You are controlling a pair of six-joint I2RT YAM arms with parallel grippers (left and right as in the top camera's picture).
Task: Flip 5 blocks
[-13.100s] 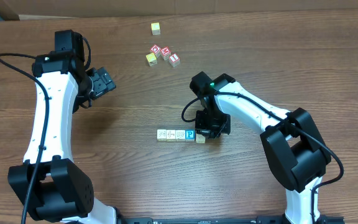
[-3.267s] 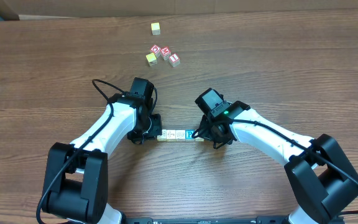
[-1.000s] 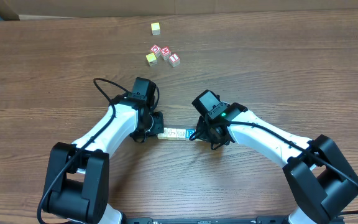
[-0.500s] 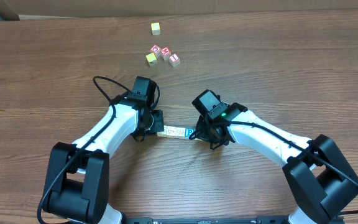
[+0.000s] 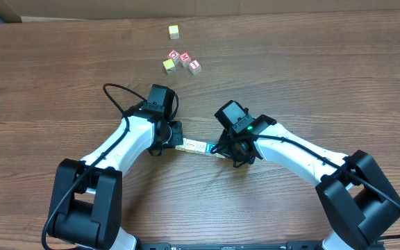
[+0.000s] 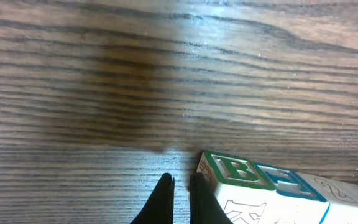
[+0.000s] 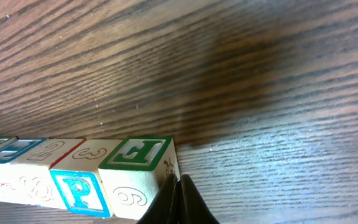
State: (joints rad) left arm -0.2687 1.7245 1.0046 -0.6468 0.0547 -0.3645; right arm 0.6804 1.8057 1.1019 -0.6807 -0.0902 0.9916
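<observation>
left fingers [image 6: 197,193], clenched, just beside the blocks [image 6: 253,186]; right fingers [image 7: 178,202], clenched, touch their other end; overhead view hides both contacts.

Blocks [image 5: 197,146], overhead: row ends covered by left gripper [image 5: 176,144] and right gripper [image 5: 219,148]; markings too small.
Wrist views: row runs off the frame edges.

Five blocks [image 5: 198,146], three red-and-white cubes [image 5: 185,58], two yellow cubes [image 5: 174,31]
</observation>
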